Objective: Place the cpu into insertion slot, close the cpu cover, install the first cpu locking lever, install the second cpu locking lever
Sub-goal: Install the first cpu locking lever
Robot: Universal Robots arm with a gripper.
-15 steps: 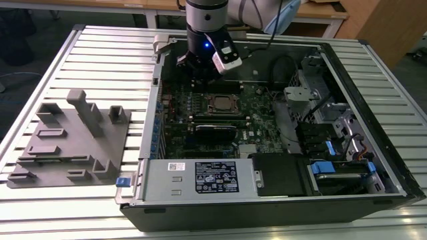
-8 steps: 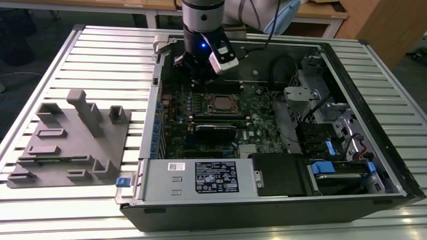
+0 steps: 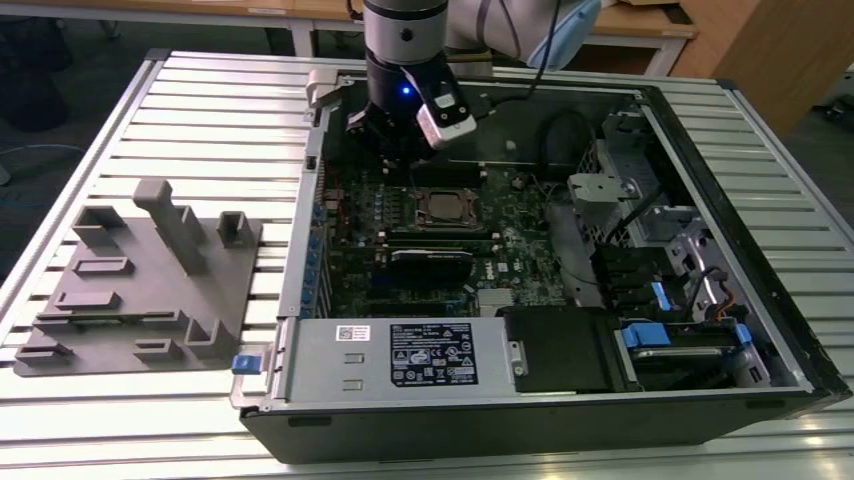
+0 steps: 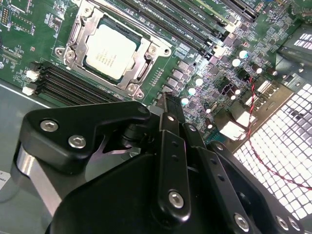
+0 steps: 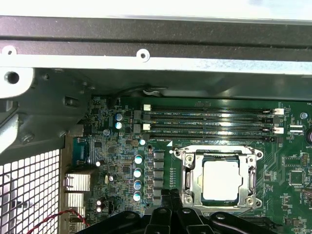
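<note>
Nearest, along the lower edge of the exterior view, the open computer case [image 3: 534,425] rests on a slatted metal table [image 3: 120,420]. A silvery power supply box [image 3: 400,355] sits just inside its near wall. At the exterior view's left, beside the case, stands a grey moulded fixture [image 3: 147,280].

Further in, the green circuit board [image 3: 521,230] covers the floor of the case, and a long black card [image 3: 430,258] lies across it at mid-frame. Just beyond that card is the insertion slot [image 5: 251,200]. The cpu [image 3: 442,207] [image 5: 222,180] sits in it with its dull silvery top facing up. The cpu cover [image 5: 191,175] lies flat around the chip, framing it.

Past the slot run the long black memory slots [image 5: 209,122]. The gripper [image 3: 390,150] [image 5: 170,192] hangs over the board on that far side, near the slot but apart from the cpu, in the upper middle of the exterior view. In the first wrist view its fingertips [image 5: 164,196] meet, with nothing held between them. The arm [image 3: 404,30] rises from it out of the top edge, and wooden furniture [image 3: 767,50] stands farthest back at the upper right.
</note>
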